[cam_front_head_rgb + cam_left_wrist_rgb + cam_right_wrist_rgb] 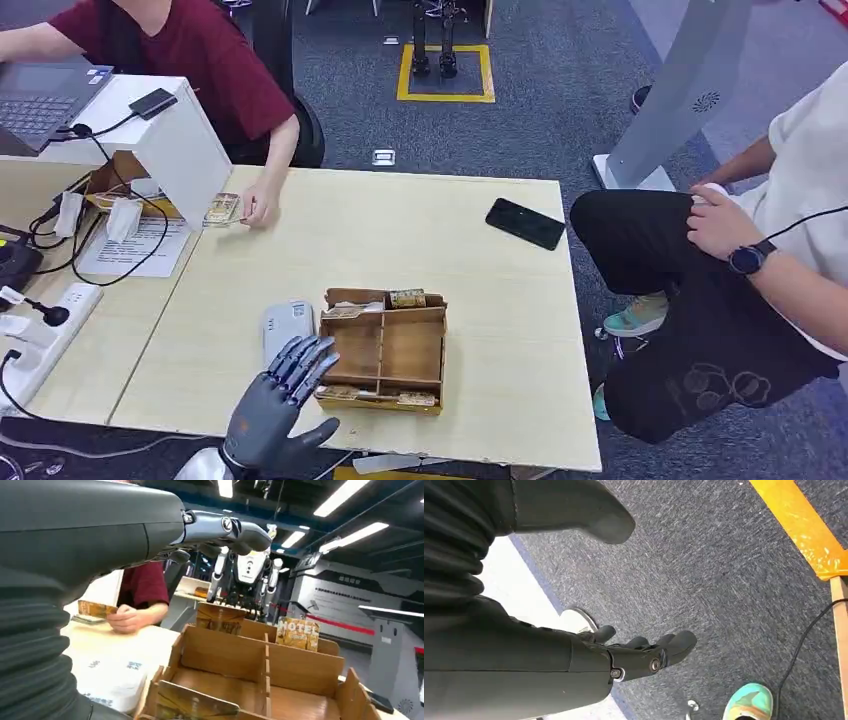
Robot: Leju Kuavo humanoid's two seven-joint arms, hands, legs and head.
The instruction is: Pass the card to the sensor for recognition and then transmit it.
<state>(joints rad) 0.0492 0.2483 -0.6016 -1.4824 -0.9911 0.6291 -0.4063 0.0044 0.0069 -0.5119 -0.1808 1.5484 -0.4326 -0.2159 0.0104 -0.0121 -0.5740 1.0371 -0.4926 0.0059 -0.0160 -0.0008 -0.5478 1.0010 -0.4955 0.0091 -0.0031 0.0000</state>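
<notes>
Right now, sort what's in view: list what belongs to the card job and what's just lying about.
Job:
- wooden card box with cards standing in it
- white sensor pad beside the box
- left hand, hovering open near the pad
- card in the person's hand

Lying about:
- black phone
- laptop
- power strip
- cables

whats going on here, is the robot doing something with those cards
Not yet holding one. The left robot hand hovers open over the table's near edge, beside the white card reader and the wooden card box, which has cards standing in its slots. The right robot hand hangs open over the floor. Across the table, a person in a red shirt holds a card at the table's far edge.
</notes>
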